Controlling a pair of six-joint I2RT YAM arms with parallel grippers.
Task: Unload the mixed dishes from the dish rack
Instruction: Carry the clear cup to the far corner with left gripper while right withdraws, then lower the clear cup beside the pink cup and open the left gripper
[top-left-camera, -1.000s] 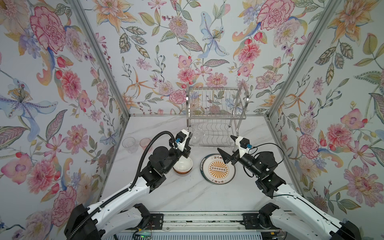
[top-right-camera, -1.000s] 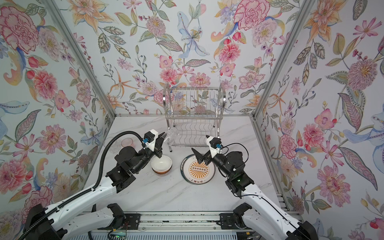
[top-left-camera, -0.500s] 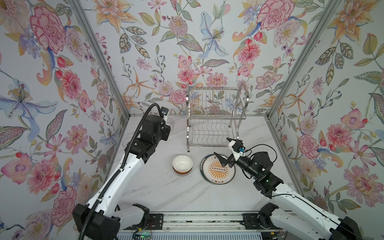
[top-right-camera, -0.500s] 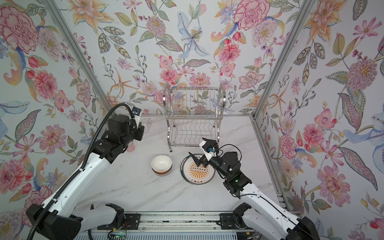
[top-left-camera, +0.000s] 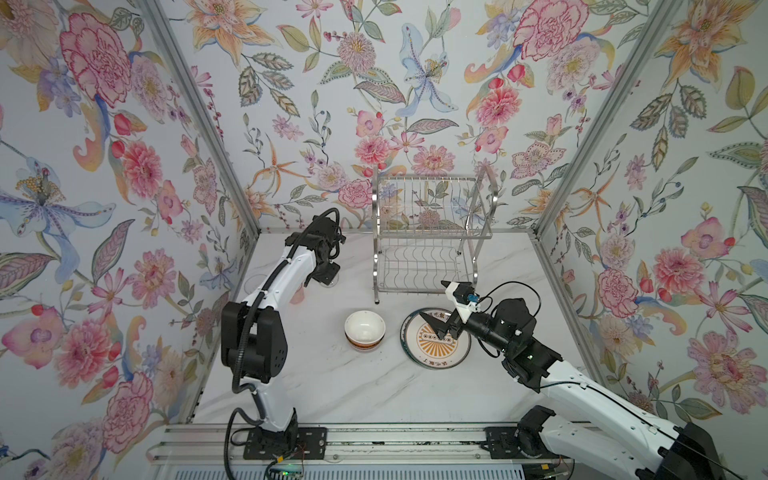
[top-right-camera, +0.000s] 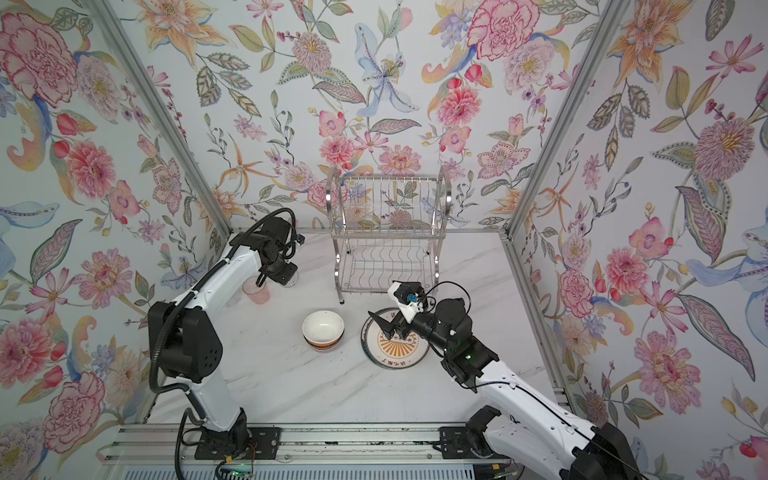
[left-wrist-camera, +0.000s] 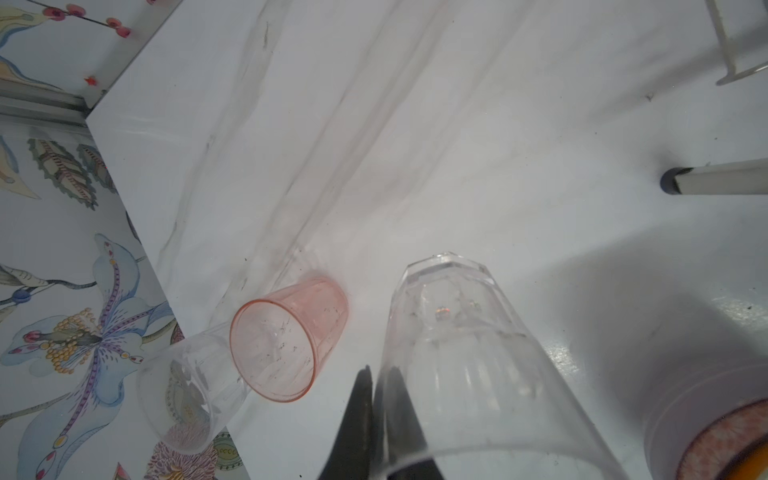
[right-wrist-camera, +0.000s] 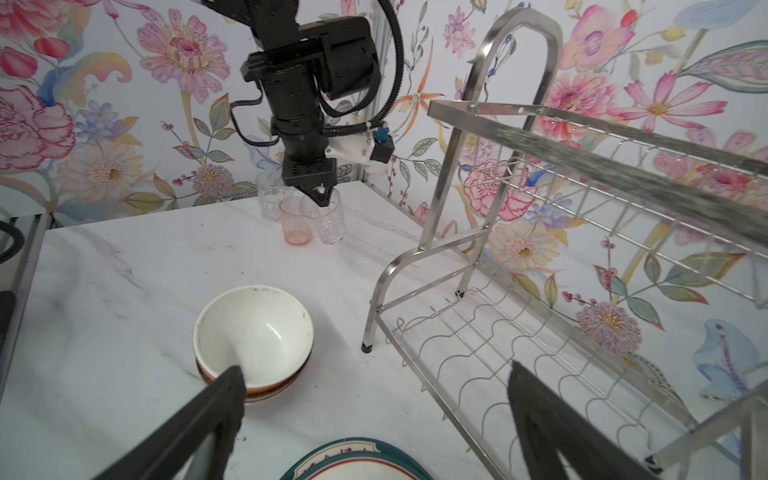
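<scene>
Pinching clear tumbler (left-wrist-camera: 457, 353), left claw (left-wrist-camera: 376, 376), grip unseen in top views; right claw (right-wrist-camera: 374, 370) splayed.

I can read nothing: lower centre, the round green-rimmed plate with an orange sunburst (top-left-camera: 428, 354) bears rim characters too small to make out.

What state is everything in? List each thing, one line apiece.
dish rack: both tiers empty.
bowls: nested, mouths up.
sunburst plate: flat, face up.
pink tumbler: upright, free.
second clear tumbler: upright, free.
held clear tumbler: upright, rim pinched.
left gripper: shut on held clear tumbler.
right gripper: open, empty, above sunburst plate.
</scene>
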